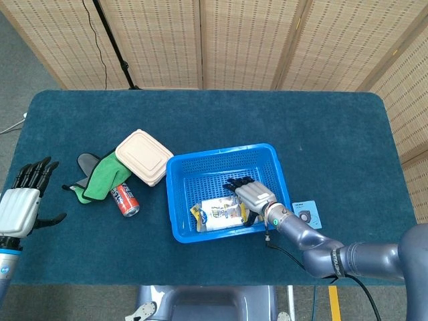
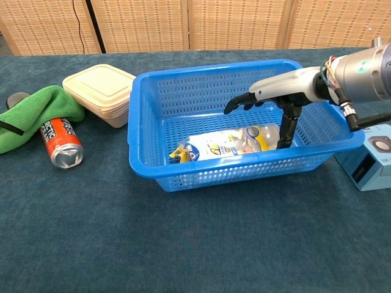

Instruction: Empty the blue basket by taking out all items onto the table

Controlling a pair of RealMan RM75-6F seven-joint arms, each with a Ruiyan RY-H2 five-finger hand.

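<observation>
The blue basket (image 1: 179, 200) (image 2: 146, 104) sits mid-table with a white and yellow snack packet (image 1: 217, 213) (image 2: 229, 143) lying flat along its near wall. My right hand (image 1: 250, 196) (image 2: 275, 94) is inside the basket, just over the packet's right end. Its fingers are spread and its thumb (image 2: 287, 129) points down onto the packet's right edge. It holds nothing. My left hand (image 1: 20, 200) hovers open at the table's far left edge, seen only in the head view.
Left of the basket lie a beige lidded food box (image 1: 144, 156) (image 2: 102, 90), a green cloth (image 1: 103, 175) (image 2: 36, 110) and a red drink can (image 1: 125, 199) (image 2: 60, 143) on its side. A small light-blue box (image 1: 305, 215) (image 2: 372, 155) rests right of the basket.
</observation>
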